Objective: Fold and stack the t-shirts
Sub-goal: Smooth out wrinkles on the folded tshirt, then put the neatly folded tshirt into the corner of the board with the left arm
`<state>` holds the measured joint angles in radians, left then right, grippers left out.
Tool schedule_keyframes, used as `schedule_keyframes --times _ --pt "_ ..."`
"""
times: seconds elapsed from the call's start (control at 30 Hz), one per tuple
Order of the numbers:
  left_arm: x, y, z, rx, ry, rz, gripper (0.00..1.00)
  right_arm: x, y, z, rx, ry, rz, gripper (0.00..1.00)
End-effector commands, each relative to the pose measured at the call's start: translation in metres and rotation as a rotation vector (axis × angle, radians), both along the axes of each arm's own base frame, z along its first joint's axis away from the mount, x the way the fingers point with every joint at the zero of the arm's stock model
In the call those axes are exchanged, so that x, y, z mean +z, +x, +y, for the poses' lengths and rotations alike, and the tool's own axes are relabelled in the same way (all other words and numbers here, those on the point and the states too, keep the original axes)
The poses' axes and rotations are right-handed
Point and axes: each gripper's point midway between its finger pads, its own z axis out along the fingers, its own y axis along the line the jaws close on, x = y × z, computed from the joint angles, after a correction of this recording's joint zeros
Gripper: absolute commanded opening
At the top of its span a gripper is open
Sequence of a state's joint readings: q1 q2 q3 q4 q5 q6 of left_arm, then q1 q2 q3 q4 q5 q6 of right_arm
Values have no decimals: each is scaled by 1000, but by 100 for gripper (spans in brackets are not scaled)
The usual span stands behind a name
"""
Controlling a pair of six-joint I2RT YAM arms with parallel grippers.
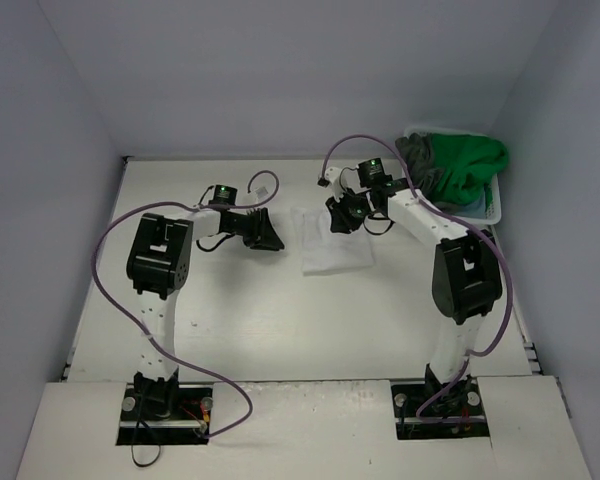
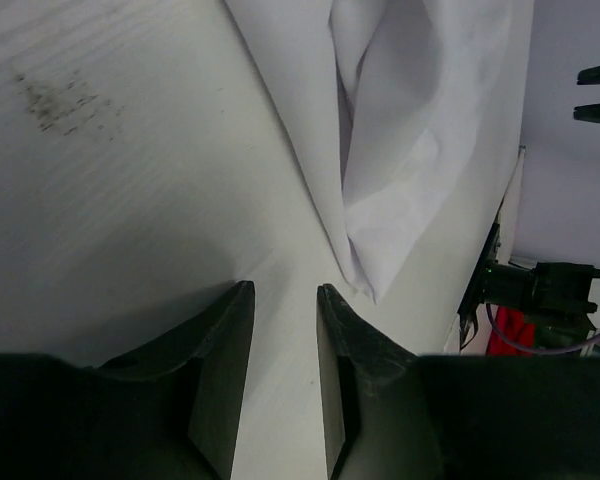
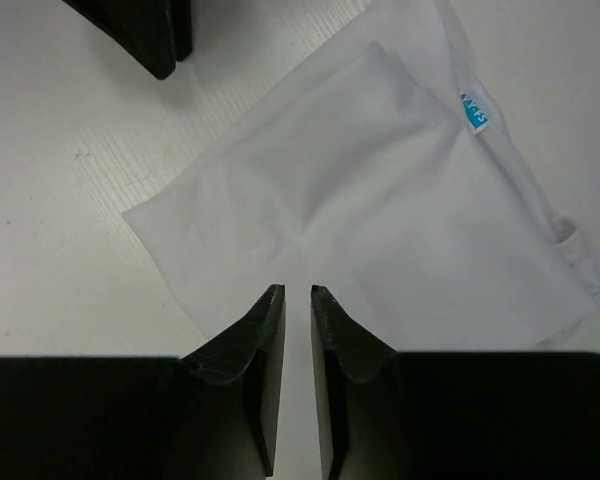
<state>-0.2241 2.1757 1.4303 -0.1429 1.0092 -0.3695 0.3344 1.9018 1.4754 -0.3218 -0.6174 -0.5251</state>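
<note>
The white surface (image 1: 240, 310) bears a folded white t-shirt (image 1: 335, 250) lying flat between the left tool (image 1: 264, 233) and right tool (image 1: 342, 213); a white basket (image 1: 497, 205) sits beyond the right one.

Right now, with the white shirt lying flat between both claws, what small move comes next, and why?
Probably move the left gripper right, to the white t-shirt's left edge: the gripper holds nothing, and that edge is close by.

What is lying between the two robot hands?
The white t-shirt, lying flat. In the top view it spreads from near the left gripper to under the right gripper.
</note>
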Motion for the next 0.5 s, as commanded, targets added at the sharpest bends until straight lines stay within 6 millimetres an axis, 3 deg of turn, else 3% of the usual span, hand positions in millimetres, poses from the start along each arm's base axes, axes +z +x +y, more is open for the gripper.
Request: schedule_keyframes --times 0.0,0.07,0.17,0.27,0.47 --pt "19 15 -21 -13 -64 -49 28 7 2 -2 -7 4 -19 13" --pt "11 16 -26 -16 -63 -37 28 -3 4 -5 -23 -20 -8 8" --pt "11 22 -34 -9 -71 -35 28 -15 6 -10 -38 -50 6 3" --pt "17 35 -44 4 -83 -65 29 -39 5 -17 -52 -96 42 0" --pt "20 33 -52 0 -93 -68 30 -64 5 -22 -68 -137 81 0"
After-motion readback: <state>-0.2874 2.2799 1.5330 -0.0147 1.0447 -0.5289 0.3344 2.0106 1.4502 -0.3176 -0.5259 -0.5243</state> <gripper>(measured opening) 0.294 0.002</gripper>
